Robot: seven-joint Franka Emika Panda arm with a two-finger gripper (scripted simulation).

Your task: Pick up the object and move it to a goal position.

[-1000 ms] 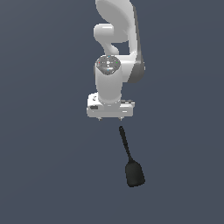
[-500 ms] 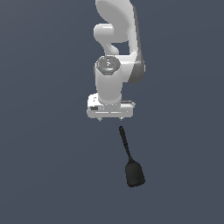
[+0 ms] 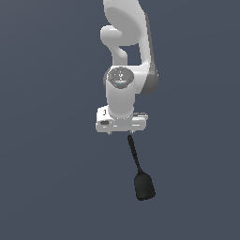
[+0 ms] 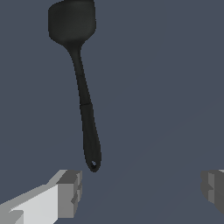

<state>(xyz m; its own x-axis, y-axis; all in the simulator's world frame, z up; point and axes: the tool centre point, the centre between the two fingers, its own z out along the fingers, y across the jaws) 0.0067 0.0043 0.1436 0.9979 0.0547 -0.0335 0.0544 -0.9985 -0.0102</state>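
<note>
The object is a matte black spatula [image 3: 139, 169] lying flat on the dark grey surface, its rounded blade toward the viewer and its thin handle pointing back at the arm. The wrist view shows the spatula [image 4: 83, 94] whole, with a small hole at the handle's end. My gripper [image 3: 121, 132] hangs above the handle's far end, pointing down. It is open: its two fingers [image 4: 70, 192] stand wide apart with nothing between them, and the handle tip lies close beside one of them, outside the gap's middle.
The white arm [image 3: 127, 61] rises behind the gripper in the exterior view. Around the spatula lies a plain dark grey floor [image 3: 51, 178] with no other objects or edges in view.
</note>
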